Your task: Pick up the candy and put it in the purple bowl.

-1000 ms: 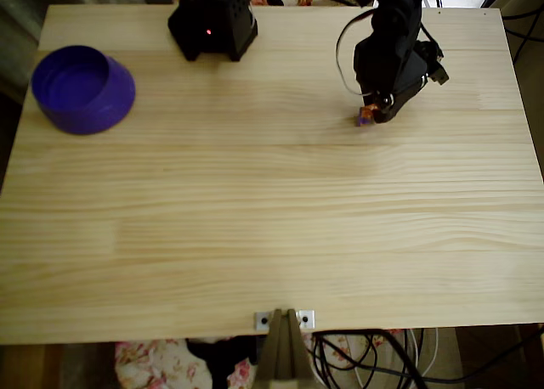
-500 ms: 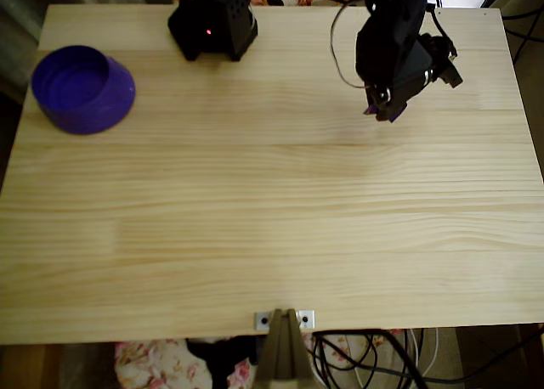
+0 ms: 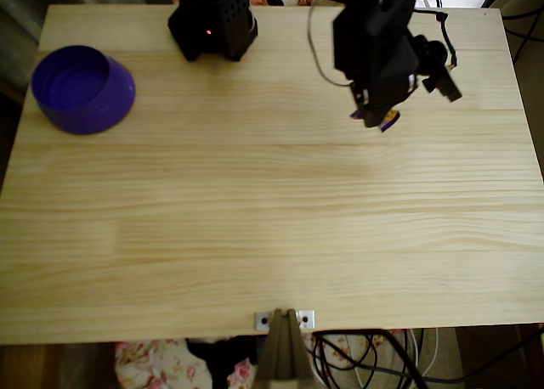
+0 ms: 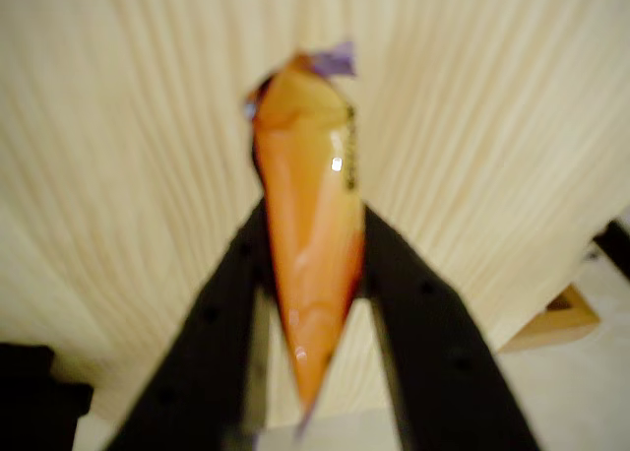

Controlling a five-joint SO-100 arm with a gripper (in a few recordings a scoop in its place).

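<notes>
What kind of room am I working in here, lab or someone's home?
Probably a home setup, not a lab: a plain pine table, floral fabric beneath its near edge, loose cables trailing off it. The gripper holds the candy; the purple bowl sits far left.

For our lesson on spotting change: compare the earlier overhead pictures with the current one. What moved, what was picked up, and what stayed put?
The gripper, shut on the candy, lifted it off the table, where it lay a second ago, and has started swinging left in the overhead view. The wrist view shows the candy clamped between the fingers. The purple bowl stayed in its corner.
</notes>
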